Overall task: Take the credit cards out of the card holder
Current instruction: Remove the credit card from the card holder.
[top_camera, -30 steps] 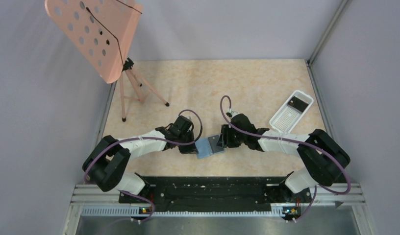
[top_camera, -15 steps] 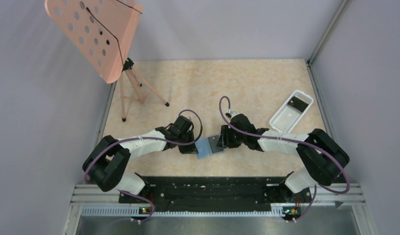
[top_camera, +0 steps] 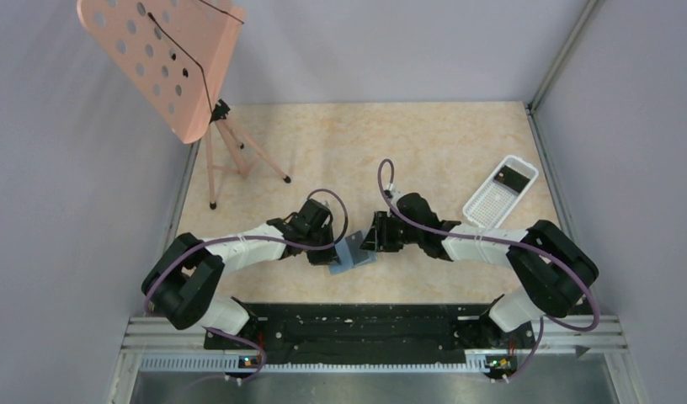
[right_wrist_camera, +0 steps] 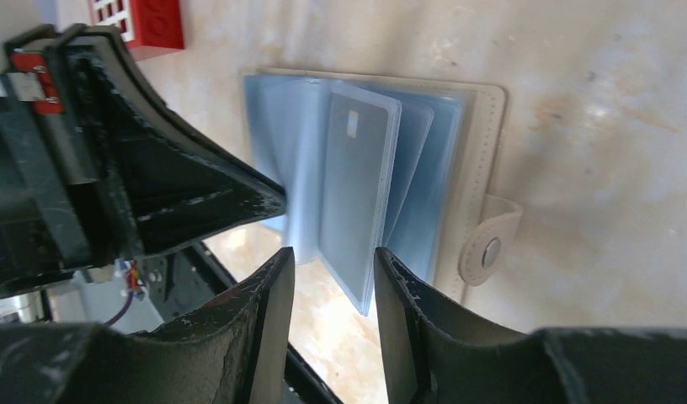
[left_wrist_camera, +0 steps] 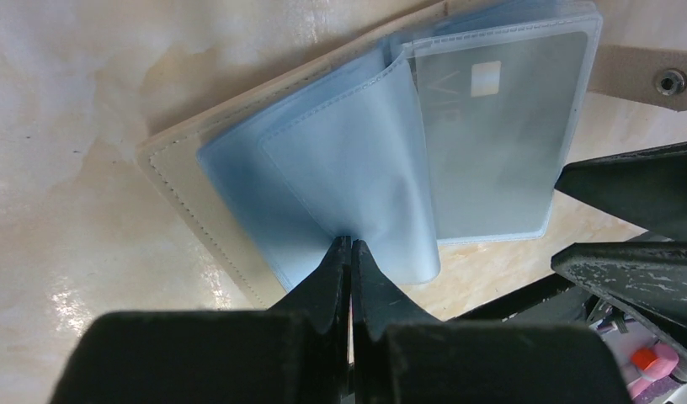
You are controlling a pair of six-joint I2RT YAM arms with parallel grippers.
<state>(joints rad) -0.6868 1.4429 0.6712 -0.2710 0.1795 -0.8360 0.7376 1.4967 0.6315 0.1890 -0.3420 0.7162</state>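
The card holder (top_camera: pixel 353 254) lies open on the table between the two arms, tan outside (left_wrist_camera: pixel 184 181) and light blue plastic sleeves inside (right_wrist_camera: pixel 424 160). My left gripper (left_wrist_camera: pixel 350 244) is shut on the lower edge of one blue sleeve (left_wrist_camera: pixel 348 160), which bulges up. A grey credit card (left_wrist_camera: pixel 492 143) shows through the sleeve beside it. My right gripper (right_wrist_camera: pixel 332 261) is open, its jaws on either side of that card's sleeve (right_wrist_camera: pixel 357 177), near its corner. In the top view the left gripper (top_camera: pixel 332 256) and the right gripper (top_camera: pixel 375 242) meet at the holder.
A white perforated tray (top_camera: pixel 490 202) with a dark card (top_camera: pixel 512 177) in it stands at the right. A pink music stand (top_camera: pixel 163 59) rises at the back left. A red-and-white brick (right_wrist_camera: pixel 146 21) lies near the holder. The holder's snap tab (right_wrist_camera: pixel 487 248) sticks out.
The right gripper has edged left onto the holder and its jaws have narrowed slightly. The holder's blue pages have lifted and look narrower from above. The left gripper keeps its hold.
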